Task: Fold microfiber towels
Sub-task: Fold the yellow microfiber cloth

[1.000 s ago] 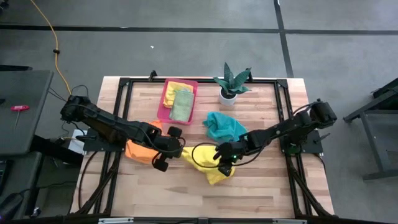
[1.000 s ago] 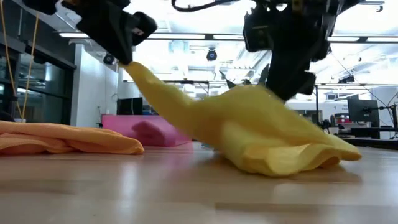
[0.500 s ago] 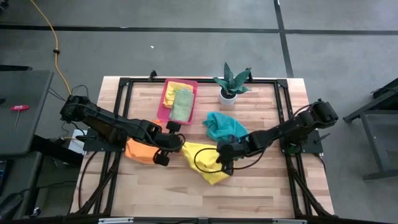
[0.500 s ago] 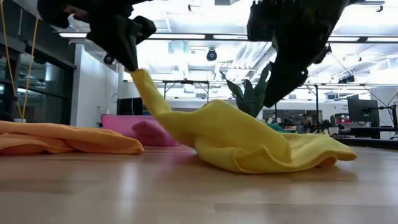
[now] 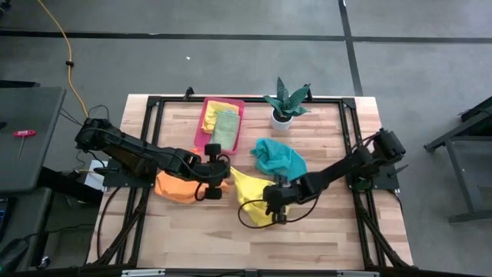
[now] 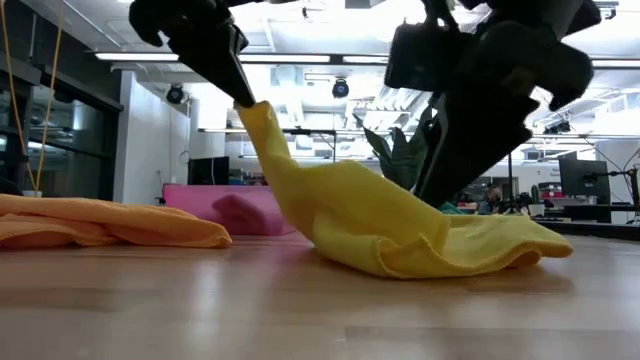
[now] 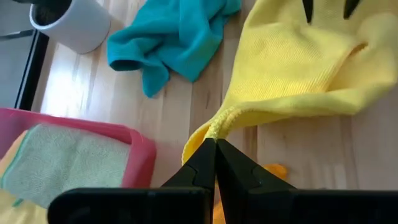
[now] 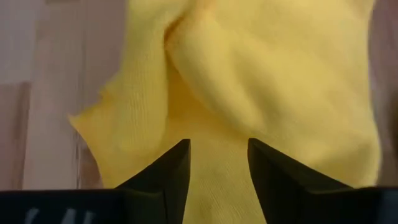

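A yellow microfiber towel (image 5: 250,192) lies crumpled on the table's middle, with one corner drawn up toward the left. My left gripper (image 5: 224,174) is shut on that corner. My right gripper (image 5: 270,209) stands open over the towel's near part (image 8: 217,93), its fingers pointing down at the cloth. An orange towel (image 5: 173,187) lies flat on the table at the left. A teal towel (image 5: 277,156) lies bunched behind the yellow one. A yellow and a light green towel (image 5: 224,131) lie folded in the pink tray (image 5: 201,138). My left gripper pinches the yellow towel's corner (image 7: 217,123) between its two fingertips (image 7: 205,155), slanting down from the table's left side. The corner is lifted clear and the cloth runs down from it (image 6: 262,130), fairly taut, to the heap on the table. My right gripper's fingers (image 8: 174,168) stand apart over the yellow cloth; I cannot tell whether they touch it.
A potted plant (image 5: 286,104) in a white pot stands at the far middle, right of the pink tray. Bare wood shows along the near edge (image 5: 231,246) and at the right. Black frame rails run along the table's sides.
My right gripper has stayed partly open over the yellow towel. It has gone down onto the cloth, rolling its wrist. My left gripper has turned, still shut on the lifted corner.
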Controlling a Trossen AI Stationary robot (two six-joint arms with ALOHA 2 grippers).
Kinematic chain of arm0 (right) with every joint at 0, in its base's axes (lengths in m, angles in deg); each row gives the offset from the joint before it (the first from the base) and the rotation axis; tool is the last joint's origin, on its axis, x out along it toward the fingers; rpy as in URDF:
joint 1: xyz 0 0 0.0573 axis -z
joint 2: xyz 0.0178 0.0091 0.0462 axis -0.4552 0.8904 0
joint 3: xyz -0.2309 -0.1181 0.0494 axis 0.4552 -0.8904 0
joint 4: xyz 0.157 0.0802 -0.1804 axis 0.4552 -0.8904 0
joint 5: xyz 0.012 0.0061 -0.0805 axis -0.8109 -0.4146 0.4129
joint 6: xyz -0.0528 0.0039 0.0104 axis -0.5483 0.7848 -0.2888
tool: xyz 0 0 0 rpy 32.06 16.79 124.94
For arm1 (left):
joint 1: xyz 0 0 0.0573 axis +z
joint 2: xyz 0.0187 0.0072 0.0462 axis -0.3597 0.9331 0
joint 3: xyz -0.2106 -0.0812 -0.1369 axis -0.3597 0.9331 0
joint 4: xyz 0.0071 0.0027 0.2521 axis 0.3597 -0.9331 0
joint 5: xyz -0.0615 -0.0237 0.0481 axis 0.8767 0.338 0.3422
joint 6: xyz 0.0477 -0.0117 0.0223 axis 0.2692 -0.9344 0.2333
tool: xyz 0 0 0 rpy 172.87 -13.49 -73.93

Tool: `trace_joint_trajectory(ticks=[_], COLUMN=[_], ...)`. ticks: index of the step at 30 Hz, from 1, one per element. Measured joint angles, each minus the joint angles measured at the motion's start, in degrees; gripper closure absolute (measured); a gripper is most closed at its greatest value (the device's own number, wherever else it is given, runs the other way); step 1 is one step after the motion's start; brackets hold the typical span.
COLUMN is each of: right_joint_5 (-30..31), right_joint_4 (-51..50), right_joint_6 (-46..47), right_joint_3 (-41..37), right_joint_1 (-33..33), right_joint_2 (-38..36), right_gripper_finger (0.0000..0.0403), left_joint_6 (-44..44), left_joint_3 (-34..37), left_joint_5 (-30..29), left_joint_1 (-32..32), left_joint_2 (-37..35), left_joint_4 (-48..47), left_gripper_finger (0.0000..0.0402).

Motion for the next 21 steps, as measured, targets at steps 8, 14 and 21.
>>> trace_joint_trajectory(ticks=[8, 14, 21], right_joint_5=[10.8, 19.7, 19.8], right_joint_4=[7.8, 8.5, 6.6], right_joint_6=[3.2, 6.1, 4.7], right_joint_3=[0.0, 0.0, 0.0], right_joint_1=[2.2, 6.5, 10.5], right_joint_2=[2.1, -0.2, -7.7], right_gripper_finger=[0.0309, 0.0341, 0.0350], left_joint_6=[-3.5, -4.1, -4.1], left_joint_3=[0.0, 0.0, 0.0], left_joint_5=[-1.3, -1.3, -1.1], left_joint_1=[0.0, -0.1, -0.1], left_joint_2=[0.0, 0.0, 0.0], left_joint_4=[3.2, 3.6, 3.6], left_gripper_finger=[0.0401, 0.0401, 0.0401])
